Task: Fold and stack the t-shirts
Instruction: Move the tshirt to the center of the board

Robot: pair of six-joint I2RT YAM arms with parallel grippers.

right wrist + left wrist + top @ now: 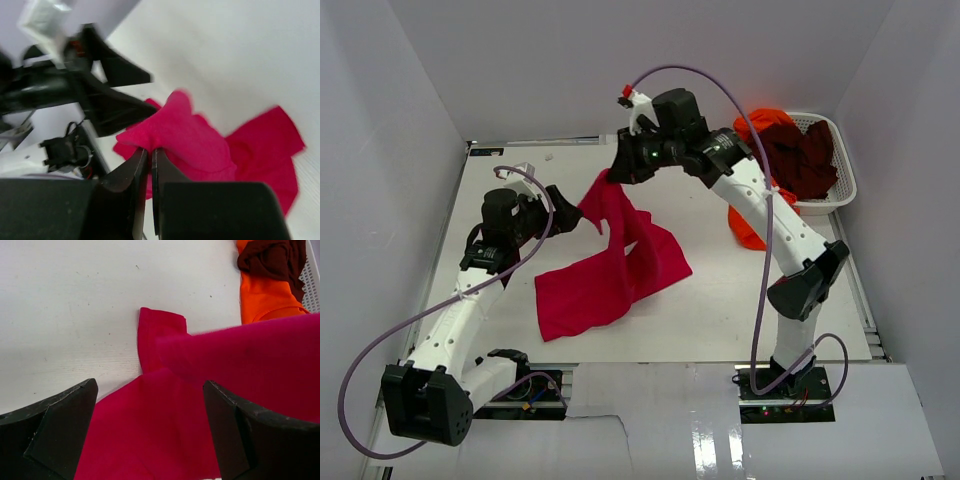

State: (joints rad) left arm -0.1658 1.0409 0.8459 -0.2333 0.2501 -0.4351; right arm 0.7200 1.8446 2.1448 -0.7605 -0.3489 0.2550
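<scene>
The crimson-red t-shirt [610,270] lies partly spread on the white table, with one part lifted. My right gripper [616,172] is shut on a pinch of its cloth [175,130] and holds that part up above the table. My left gripper [572,208] is open beside the lifted cloth, at its left. Red cloth [150,430] lies under and between its black fingers [60,432], not gripped. The orange t-shirt [748,228] hangs over the basket's near side onto the table. The dark maroon t-shirt [805,155] lies in the basket.
The white mesh laundry basket [846,178] stands at the back right; its rim also shows in the left wrist view [312,285]. The left arm's black gripper [107,100] shows close in front of the right wrist camera. White walls enclose the table.
</scene>
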